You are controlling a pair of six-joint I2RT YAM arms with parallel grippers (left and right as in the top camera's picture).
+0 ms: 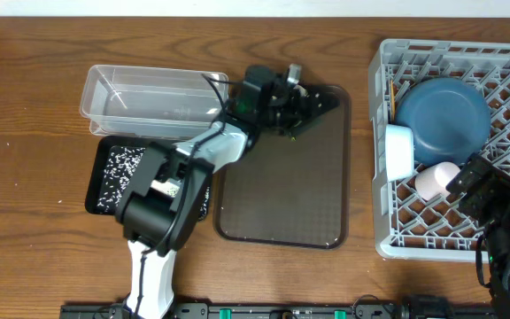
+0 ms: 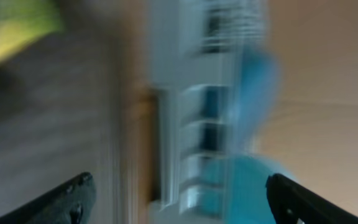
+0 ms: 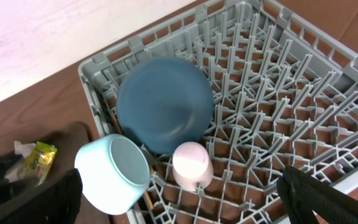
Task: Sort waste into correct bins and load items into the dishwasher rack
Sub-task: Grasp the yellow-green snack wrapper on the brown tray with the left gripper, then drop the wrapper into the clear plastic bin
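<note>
Left of the flat dark brown serving tray [image 1: 282, 190] sit the two bins. The clear plastic rectangular tub [image 1: 153, 93] looks empty. The shallow black rectangular container [image 1: 104, 182] in front of it holds the loose white rice-like grains [image 1: 127, 168], so that part of the sorting looks done.

The left gripper [image 1: 321, 105] hangs over the tray's back corner on the rack side. Its wrist view is badly blurred, but the fingers stand wide apart with nothing between them. The right wrist view shows the crumpled white tissue [image 3: 20, 149] and the small yellow-green printed snack wrapper [image 3: 37, 160] touching each other on that corner, so this reach is probably for them.

Right of the tray stands the large square light-grey plastic dishwasher rack [image 1: 503, 80]. Along the rack edge nearest the tray, the pale green bowl [image 1: 399, 151], the large dark blue dish [image 1: 450, 120] and the small pink cup [image 1: 436, 180] rest among the prongs that prop them. The right gripper [image 1: 466, 182] hovers just beyond the cup, spread and empty, likely clear of a finished placement.
</note>
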